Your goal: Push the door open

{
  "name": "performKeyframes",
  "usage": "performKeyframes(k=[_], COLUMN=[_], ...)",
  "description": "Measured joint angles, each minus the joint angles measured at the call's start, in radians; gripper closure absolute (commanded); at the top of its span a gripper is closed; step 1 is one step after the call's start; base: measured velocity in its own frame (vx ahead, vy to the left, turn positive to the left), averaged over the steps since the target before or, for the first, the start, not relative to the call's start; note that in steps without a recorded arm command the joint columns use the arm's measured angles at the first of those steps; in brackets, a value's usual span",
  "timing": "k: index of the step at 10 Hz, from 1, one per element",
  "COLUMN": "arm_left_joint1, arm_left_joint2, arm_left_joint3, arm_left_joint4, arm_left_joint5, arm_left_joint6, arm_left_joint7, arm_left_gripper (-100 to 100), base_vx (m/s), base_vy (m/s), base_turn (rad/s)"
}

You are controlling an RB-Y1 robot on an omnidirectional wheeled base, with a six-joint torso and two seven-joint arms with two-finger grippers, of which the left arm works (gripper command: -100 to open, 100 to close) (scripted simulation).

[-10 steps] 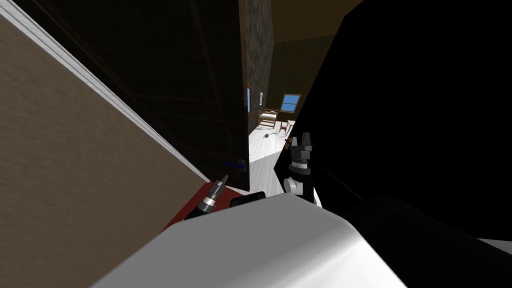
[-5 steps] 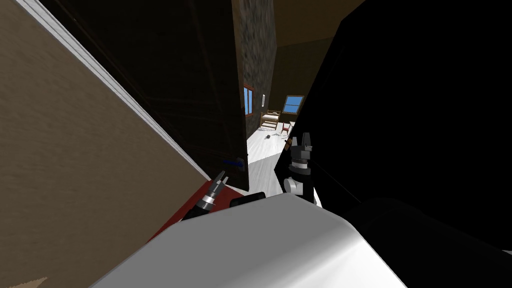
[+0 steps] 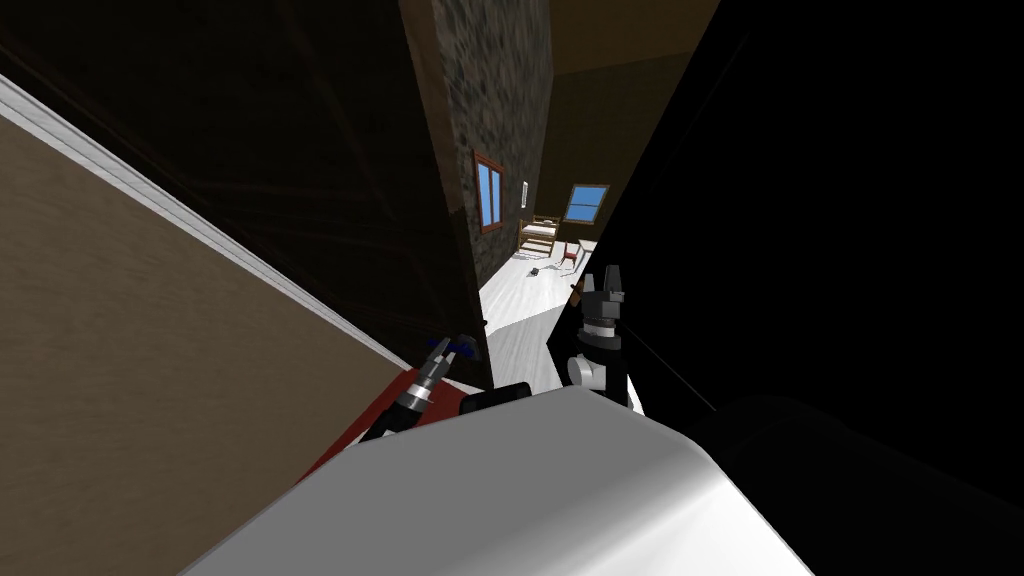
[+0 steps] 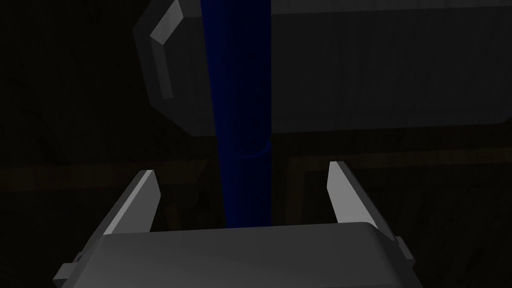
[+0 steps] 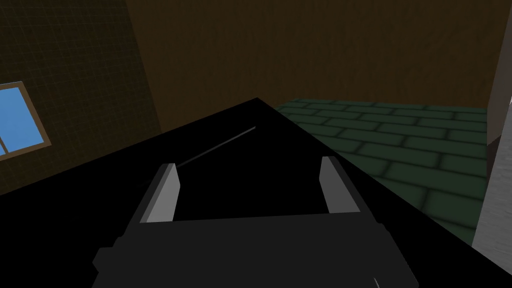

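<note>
The dark brown door [image 3: 330, 200] stands ajar, its free edge a little left of the picture's middle. A blue lever handle [image 3: 463, 347] sits low on that edge. My left gripper [image 3: 447, 352] is right at the handle. In the left wrist view the blue handle [image 4: 242, 125] runs between my open fingers [image 4: 137, 202] without being pressed, and the left gripper [image 4: 245, 195] faces a grey plate [image 4: 360, 70] on the door. My right gripper [image 3: 611, 278] is held up in the doorway gap, open [image 5: 248, 190], with nothing between its fingers.
A tan wall [image 3: 130, 380] with white trim [image 3: 200, 225] runs along my left. Through the gap lies a white floor [image 3: 520, 300], a stone wall with a window [image 3: 489, 190] and wooden furniture [image 3: 540, 235]. A black area [image 3: 850, 250] covers the right. Red flooring [image 3: 385, 405] lies under my left arm.
My left gripper opened and moved up around the blue handle. The door's free edge swung left, widening the gap. The right arm stayed put.
</note>
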Motion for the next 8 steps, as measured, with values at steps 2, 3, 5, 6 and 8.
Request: performKeyframes(k=[2, 3, 5, 6, 8], arm_left_joint1=[-0.001, -0.001, 0.000, 0.001, -0.007], arm_left_joint2=[0.000, 0.000, 0.000, 0.000, -0.017], arm_left_joint3=[0.000, 0.000, -0.001, -0.002, 0.005], arm_left_joint4=[0.000, 0.001, 0.002, 0.002, 0.020], arm_left_joint5=[0.000, 0.000, 0.000, 0.000, -0.007], arm_left_joint6=[0.001, 0.002, 0.003, 0.003, 0.010], arm_left_joint7=[0.000, 0.000, -0.001, 0.000, -0.003], arm_left_gripper=[100, 100, 100, 100, 100], base_vx=[-0.010, -0.015, -0.010, -0.005, 0.067], base_vy=[0.006, 0.010, 0.005, 0.002, -0.055], base_turn=[-0.009, -0.007, 0.008, 0.003, 0.067])
